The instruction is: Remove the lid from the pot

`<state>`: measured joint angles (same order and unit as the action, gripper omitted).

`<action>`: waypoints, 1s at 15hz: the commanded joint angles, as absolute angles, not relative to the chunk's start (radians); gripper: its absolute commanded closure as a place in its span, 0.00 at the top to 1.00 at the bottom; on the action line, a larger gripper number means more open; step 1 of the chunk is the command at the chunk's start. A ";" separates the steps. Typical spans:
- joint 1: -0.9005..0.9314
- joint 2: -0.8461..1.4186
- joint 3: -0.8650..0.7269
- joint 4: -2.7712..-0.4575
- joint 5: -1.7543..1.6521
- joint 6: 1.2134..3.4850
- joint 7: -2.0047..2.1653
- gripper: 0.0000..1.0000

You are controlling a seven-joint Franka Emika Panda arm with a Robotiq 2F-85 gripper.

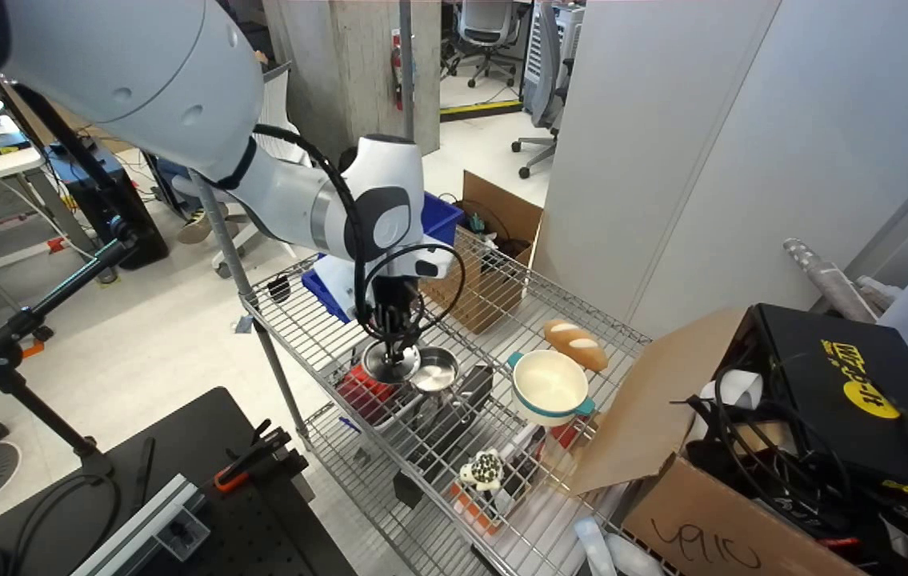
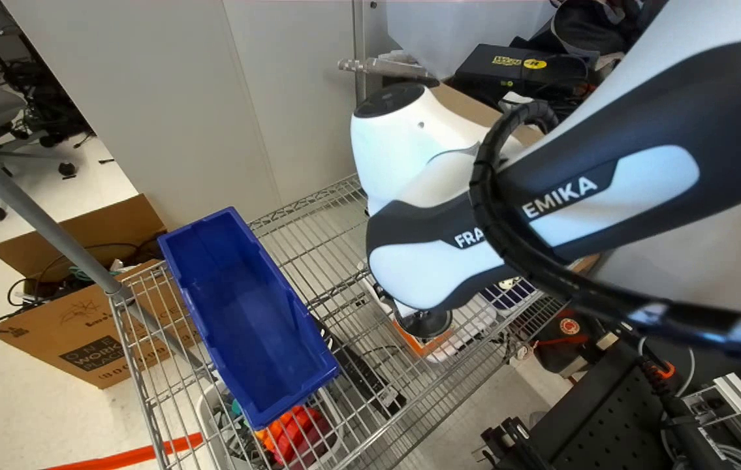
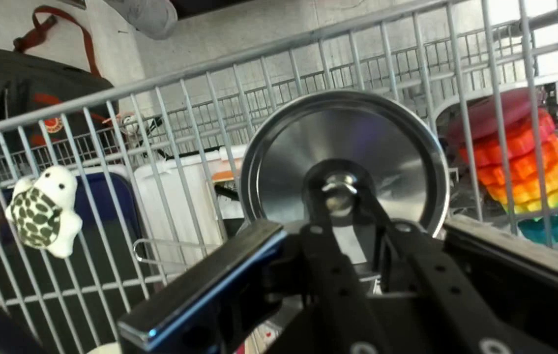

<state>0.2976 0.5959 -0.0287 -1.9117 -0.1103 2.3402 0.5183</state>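
Note:
The silvery round lid (image 1: 376, 365) hangs beside the shiny silver pot (image 1: 435, 371) in an exterior view, overlapping the pot's near side in the picture. The pot's open inside shows. My gripper (image 1: 394, 342) points down and is shut on the knob at the lid's centre. In the wrist view the lid (image 3: 288, 162) lies past the fingertips (image 3: 340, 194), which close around the knob. In an exterior view only part of the lid (image 2: 435, 322) shows below the arm, and the arm hides the pot there. How high the lid is above the shelf is hard to tell.
The wire shelf (image 1: 582, 301) carries a cream bowl with teal handles (image 1: 550, 388), a bread loaf (image 1: 576, 344) and a toy turtle (image 1: 482, 470). A blue bin (image 2: 246, 320) stands at one end. An open cardboard box (image 1: 710, 520) with a black case is at the other end.

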 commanded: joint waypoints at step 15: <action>0.485 0.666 -0.076 -2.059 -0.144 2.666 0.792 0.47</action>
<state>0.4467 0.6624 -0.0445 -2.0508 -0.1176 2.6345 0.7556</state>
